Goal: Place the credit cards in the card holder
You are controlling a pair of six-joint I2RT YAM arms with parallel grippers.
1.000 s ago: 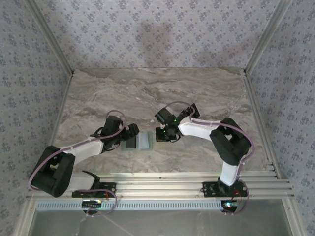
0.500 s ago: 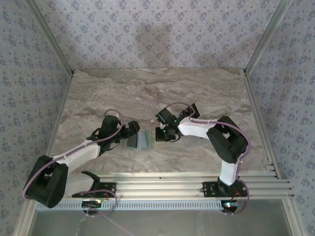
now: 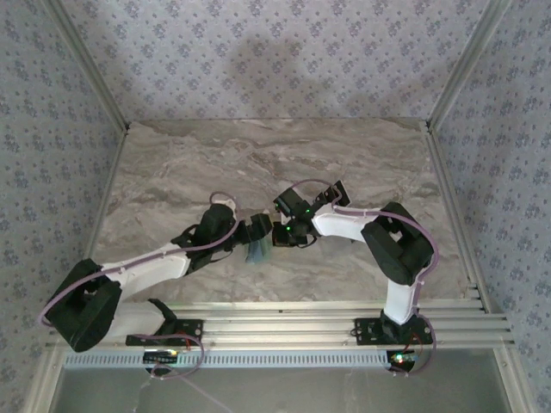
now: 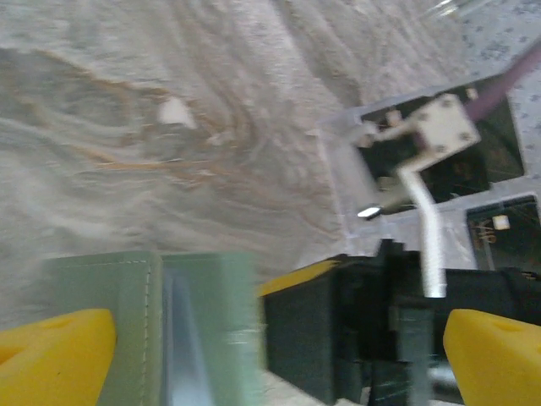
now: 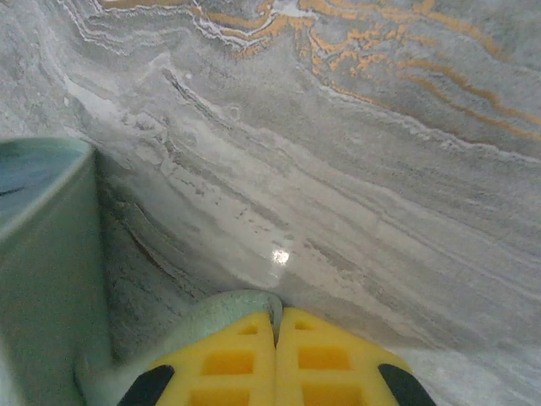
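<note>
The sage-green card holder (image 3: 257, 251) (image 4: 127, 321) sits mid-table between my two grippers. The right gripper (image 3: 277, 235) (image 5: 276, 323) is shut, pinching a green edge of the holder (image 5: 221, 309), and the holder's side rises at the left of the right wrist view. In the left wrist view the left gripper (image 3: 256, 232) (image 4: 275, 355) stands open, its yellow fingertips (image 4: 52, 355) wide on either side of the holder and of the right gripper's black body (image 4: 338, 330). A grey-blue strip (image 4: 182, 338) lies in the holder's mouth. I cannot tell whether it is one of the credit cards.
The marble tabletop (image 3: 275, 163) stretches far and to both sides. Patterned walls and metal posts (image 3: 86, 69) close it in. An aluminium rail (image 3: 293, 323) with both arm bases runs along the near edge.
The left arm has reached rightward until its gripper meets the right gripper over the holder. The holder has shifted a little right. The dark card seen on it earlier no longer shows.
</note>
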